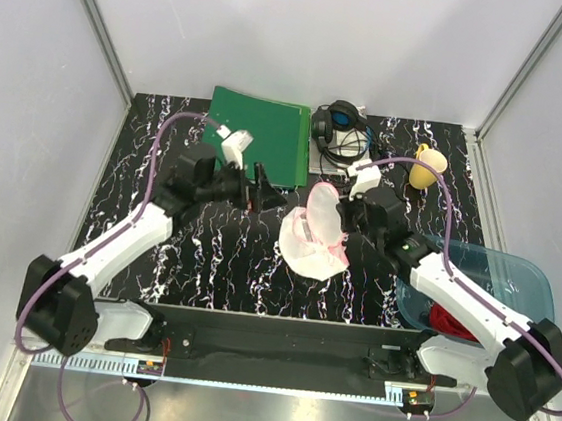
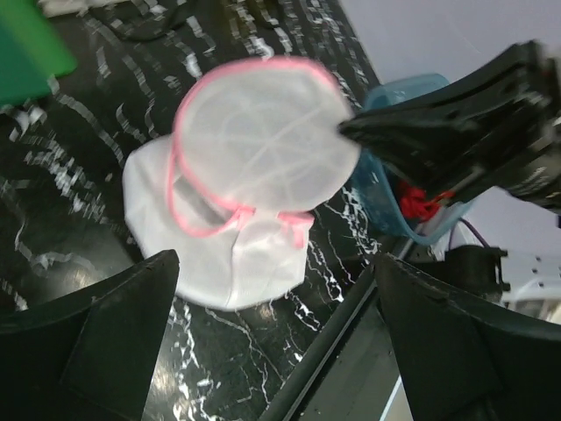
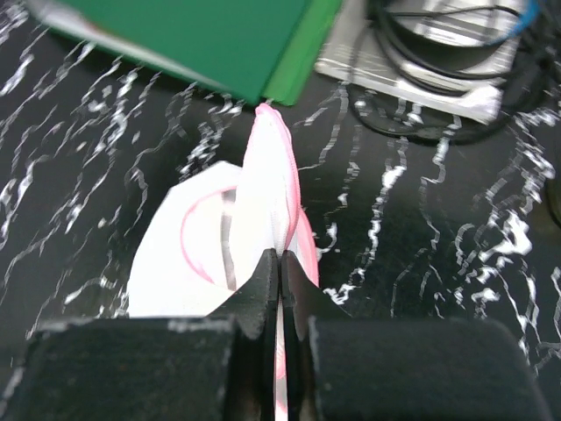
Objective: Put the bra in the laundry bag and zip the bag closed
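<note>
While the right gripper [image 3: 280, 263] clamps its pink-trimmed round flap upright, the white mesh laundry bag [image 2: 254, 175] gapes. Left gripper [image 2: 273, 307] is spread, empty. The bright red fabric bra [image 1: 447, 321] lies in the translucent blue plastic tray [image 1: 528, 269].

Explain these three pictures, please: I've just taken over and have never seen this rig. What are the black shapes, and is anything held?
Two robot arms are bolted at the near edge of the table, each ending in a two-finger gripper. The wide picture looks down from above and behind them. The other two come from cameras on the wrists, so the black shapes at the bottom are each arm's own fingers.

On the table lie a white mesh bag, a green folder, headphones, a yellow object and a blue tray with the red bra inside.

The right gripper is shut on the bag's pink-trimmed edge, holding it upright. The left gripper is open and empty, beside the bag.
</note>
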Controlling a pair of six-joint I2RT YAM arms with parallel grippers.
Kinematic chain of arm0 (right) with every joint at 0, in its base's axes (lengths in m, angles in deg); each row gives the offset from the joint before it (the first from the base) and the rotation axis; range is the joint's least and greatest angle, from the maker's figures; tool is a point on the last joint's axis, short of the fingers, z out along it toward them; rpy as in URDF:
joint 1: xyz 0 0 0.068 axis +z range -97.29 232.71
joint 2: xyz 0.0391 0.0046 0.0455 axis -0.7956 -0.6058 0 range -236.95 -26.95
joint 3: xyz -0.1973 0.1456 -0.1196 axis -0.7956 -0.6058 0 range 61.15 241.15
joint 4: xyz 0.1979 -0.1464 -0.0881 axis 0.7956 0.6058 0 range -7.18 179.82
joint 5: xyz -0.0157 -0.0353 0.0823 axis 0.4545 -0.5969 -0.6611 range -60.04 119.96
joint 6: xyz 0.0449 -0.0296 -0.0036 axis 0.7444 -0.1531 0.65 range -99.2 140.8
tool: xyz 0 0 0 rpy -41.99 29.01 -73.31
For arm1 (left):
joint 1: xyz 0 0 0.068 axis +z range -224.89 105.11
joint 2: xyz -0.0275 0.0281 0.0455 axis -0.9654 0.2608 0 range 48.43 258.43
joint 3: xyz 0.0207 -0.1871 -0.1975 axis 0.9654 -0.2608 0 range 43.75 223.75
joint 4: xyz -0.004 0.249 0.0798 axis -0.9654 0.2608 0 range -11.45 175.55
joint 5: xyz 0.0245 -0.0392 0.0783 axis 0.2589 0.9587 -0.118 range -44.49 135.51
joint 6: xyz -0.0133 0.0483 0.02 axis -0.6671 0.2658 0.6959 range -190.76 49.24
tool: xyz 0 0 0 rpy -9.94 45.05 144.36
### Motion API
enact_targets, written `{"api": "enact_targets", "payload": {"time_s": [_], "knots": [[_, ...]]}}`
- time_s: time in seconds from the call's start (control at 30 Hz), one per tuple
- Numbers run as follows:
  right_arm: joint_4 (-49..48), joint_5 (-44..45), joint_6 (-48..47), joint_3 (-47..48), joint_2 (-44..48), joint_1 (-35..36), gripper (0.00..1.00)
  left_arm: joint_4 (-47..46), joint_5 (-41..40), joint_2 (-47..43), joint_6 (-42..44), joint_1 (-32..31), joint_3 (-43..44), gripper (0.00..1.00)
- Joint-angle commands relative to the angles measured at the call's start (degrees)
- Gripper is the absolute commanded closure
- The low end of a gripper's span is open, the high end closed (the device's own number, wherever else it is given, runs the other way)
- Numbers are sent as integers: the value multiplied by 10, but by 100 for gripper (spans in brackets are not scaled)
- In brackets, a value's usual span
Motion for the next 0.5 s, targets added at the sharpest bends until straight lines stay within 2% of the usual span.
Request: {"api": "enact_targets", "payload": {"time_s": [0.0, 0.07, 0.1, 0.2, 0.37, 0.47], "knots": [[-79, -119, -64, -8, 42, -1, 100, -6, 124, 45, 99, -3, 83, 1], [-63, -178, -66, -6, 56, -4, 100, 4, 154, 42, 136, -6, 95, 1], [-58, -196, -66, -8, 62, -8, 100, 29, 157, 36, 195, -13, 97, 1], [-44, -265, -66, -7, 73, -13, 100, 60, 125, 10, 282, -20, 97, 1], [-23, -354, -65, -19, 89, -21, 100, 77, 95, 5, 361, -21, 100, 1], [-18, -398, -61, -17, 90, -28, 100, 86, 125, 29, 377, -21, 107, 1]]}}
